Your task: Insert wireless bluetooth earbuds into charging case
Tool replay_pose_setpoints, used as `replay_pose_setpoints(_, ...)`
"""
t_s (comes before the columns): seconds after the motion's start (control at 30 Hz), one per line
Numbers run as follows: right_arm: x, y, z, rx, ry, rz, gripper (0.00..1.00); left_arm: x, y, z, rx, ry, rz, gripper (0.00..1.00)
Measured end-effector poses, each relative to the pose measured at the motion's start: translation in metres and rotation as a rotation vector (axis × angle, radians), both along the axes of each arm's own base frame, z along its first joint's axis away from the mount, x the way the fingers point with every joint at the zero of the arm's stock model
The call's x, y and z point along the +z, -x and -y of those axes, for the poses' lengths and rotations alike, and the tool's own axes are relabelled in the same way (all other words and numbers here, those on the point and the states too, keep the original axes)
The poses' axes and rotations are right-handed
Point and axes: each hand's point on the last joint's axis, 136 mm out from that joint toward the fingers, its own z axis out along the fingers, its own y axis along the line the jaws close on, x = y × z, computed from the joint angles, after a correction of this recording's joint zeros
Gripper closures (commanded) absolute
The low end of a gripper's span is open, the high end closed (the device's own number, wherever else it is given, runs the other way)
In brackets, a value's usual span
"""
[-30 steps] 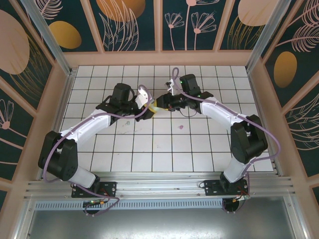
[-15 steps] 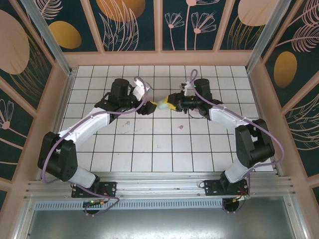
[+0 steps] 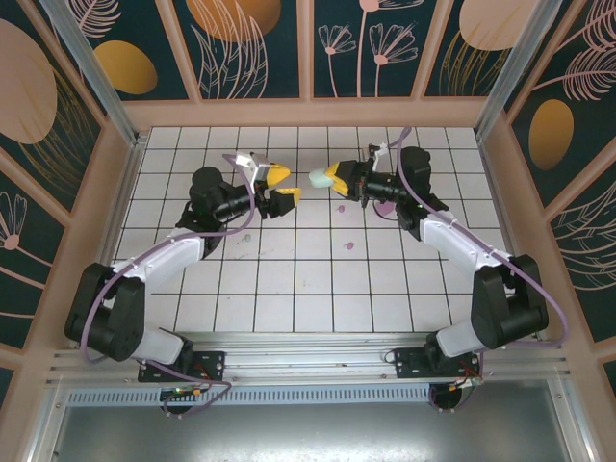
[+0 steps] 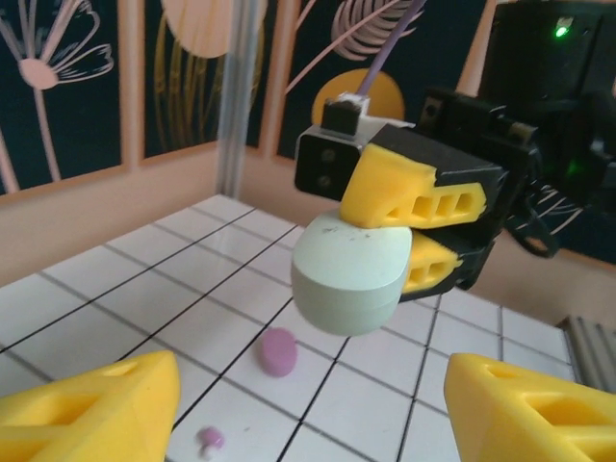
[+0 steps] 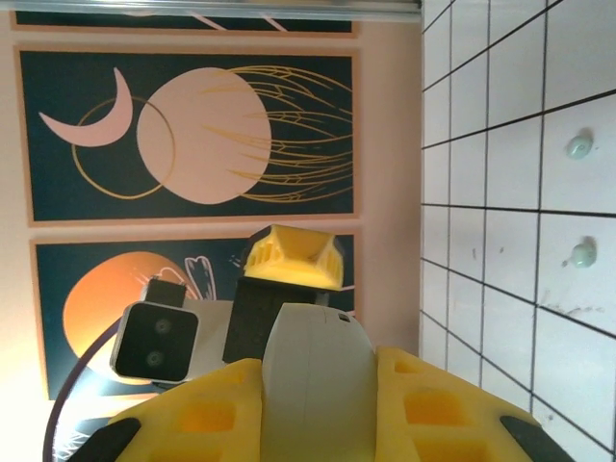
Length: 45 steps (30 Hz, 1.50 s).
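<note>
My right gripper (image 3: 334, 179) is shut on the pale mint-green charging case (image 3: 317, 178) and holds it above the tiles at the back middle. In the left wrist view the closed case (image 4: 350, 274) sits between the right gripper's yellow fingers (image 4: 414, 188). My left gripper (image 3: 282, 186) stands open a short gap to the left of the case, with nothing between its fingers (image 4: 91, 409). Two mint earbuds (image 5: 577, 146) (image 5: 582, 254) lie on the tiles. A tiny purple earbud (image 4: 209, 440) lies beneath the case.
A purple oval piece (image 4: 277, 351) lies on the tiles close to the purple earbud. A small purple spot (image 3: 349, 245) marks the floor in front of the grippers. Wooden walls with painted panels (image 3: 308, 48) close in the tiled floor.
The grippers met at the case a second ago. My left gripper has let go, opened and risen. My right gripper has carried the case back and to the right.
</note>
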Motion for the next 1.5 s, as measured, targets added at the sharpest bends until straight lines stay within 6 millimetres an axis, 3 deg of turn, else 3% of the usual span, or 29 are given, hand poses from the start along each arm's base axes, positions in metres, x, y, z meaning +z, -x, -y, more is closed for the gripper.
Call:
replay_pose_setpoints(0.3,0.009,0.003,-0.008,0.001,-0.042,-0.018,0.95,0.005,0.016,0.027,-0.128,0.066,-0.017,0.38)
replay_pose_setpoints(0.77,0.017,0.008,-0.014,0.013,-0.068,-0.012,0.95,0.009,0.006,0.034,-0.149,0.113,-0.062,0.45)
replay_pose_setpoints(1.07,0.020,0.010,-0.017,0.023,-0.082,-0.014,0.95,0.012,0.003,0.036,-0.156,0.124,-0.068,0.62)
replay_pose_setpoints(1.2,0.022,0.010,-0.017,0.023,-0.087,-0.016,0.95,0.012,0.003,0.035,-0.157,0.125,-0.065,0.65)
replay_pose_setpoints(1.27,0.022,0.010,-0.017,0.023,-0.089,-0.016,0.95,0.012,0.003,0.035,-0.157,0.125,-0.065,0.65)
replay_pose_setpoints(1.4,0.023,0.010,-0.017,0.024,-0.094,-0.022,0.95,0.013,0.003,0.035,-0.157,0.126,-0.062,0.53)
replay_pose_setpoints(1.5,0.024,0.012,-0.019,0.027,-0.098,-0.024,0.95,0.014,0.005,0.037,-0.165,0.126,-0.060,0.50)
